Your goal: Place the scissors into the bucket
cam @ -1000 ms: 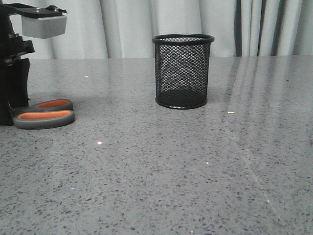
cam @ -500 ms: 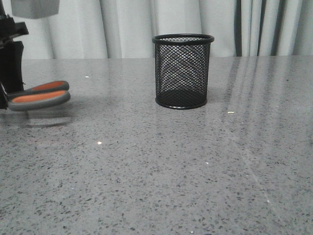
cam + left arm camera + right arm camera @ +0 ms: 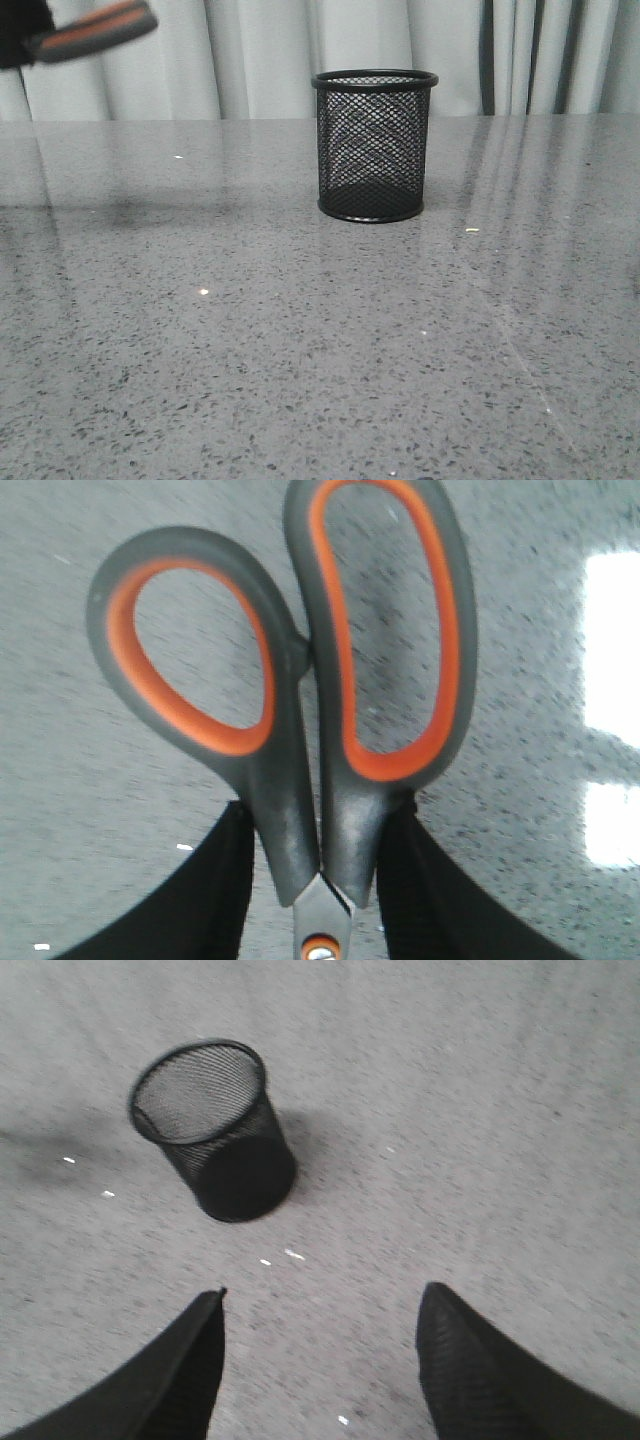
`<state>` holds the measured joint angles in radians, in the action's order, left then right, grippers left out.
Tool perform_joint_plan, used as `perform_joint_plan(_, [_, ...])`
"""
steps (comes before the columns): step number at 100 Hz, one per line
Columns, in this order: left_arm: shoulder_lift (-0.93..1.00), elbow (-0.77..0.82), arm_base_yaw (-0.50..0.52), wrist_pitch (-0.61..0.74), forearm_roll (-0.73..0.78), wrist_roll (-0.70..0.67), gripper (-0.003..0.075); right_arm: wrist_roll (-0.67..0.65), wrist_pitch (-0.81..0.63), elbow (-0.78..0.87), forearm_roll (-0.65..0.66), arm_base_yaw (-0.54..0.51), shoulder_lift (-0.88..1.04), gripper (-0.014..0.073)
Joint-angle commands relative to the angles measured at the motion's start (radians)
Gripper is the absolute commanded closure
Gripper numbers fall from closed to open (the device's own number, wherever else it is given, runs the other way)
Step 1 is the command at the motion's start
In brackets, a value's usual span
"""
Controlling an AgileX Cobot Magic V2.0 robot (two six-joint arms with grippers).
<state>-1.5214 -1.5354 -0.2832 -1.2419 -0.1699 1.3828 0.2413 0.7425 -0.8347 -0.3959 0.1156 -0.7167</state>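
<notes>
Bucket [image 3: 374, 145]: black wire-mesh cup, upright on the grey speckled surface [image 3: 320, 340], mid-field; nothing visible inside through the mesh or from above in the right wrist view [image 3: 212, 1130]

Scissors [image 3: 92, 30]: held up in the air at the far left, well apart from the bucket and above its rim; grey handles with orange lining, loops pointing toward the bucket

Left gripper [image 3: 312, 880]: jaws closed tight against the scissors [image 3: 300, 700] just below the handle loops, near the pivot

Right gripper [image 3: 320, 1360]: jaws spread wide, holding nothing, above bare surface near the bucket
</notes>
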Motion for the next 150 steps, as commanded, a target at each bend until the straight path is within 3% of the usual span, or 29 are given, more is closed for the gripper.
perform_joint_plan(1, [0.05,-0.078,-0.041,-0.034,-0.044,-0.013,0.0597,0.059,-0.095,-0.037,-0.109,0.0,-0.006,0.021])
perform_joint_plan(30, [0.052,-0.221,-0.224,-0.034,-0.017,-0.013,0.0596,0.258,-0.091,-0.042,-0.446,0.0,-0.04,0.021])
perform_joint_plan(63, [0.05,-0.25,-0.379,-0.002,0.057,-0.038,0.0596,0.431,0.015,-0.093,-0.753,0.0,-0.112,0.0209])
perform_joint_plan(101, [0.05,-0.25,-0.467,0.037,0.057,-0.069,0.0596,0.485,0.097,-0.138,-0.854,0.0,-0.227,0.0209])
perform_joint_plan(150, [0.05,-0.25,-0.469,0.059,0.057,-0.088,0.0596,0.577,0.156,-0.138,-0.989,0.0,-0.321,0.0209])
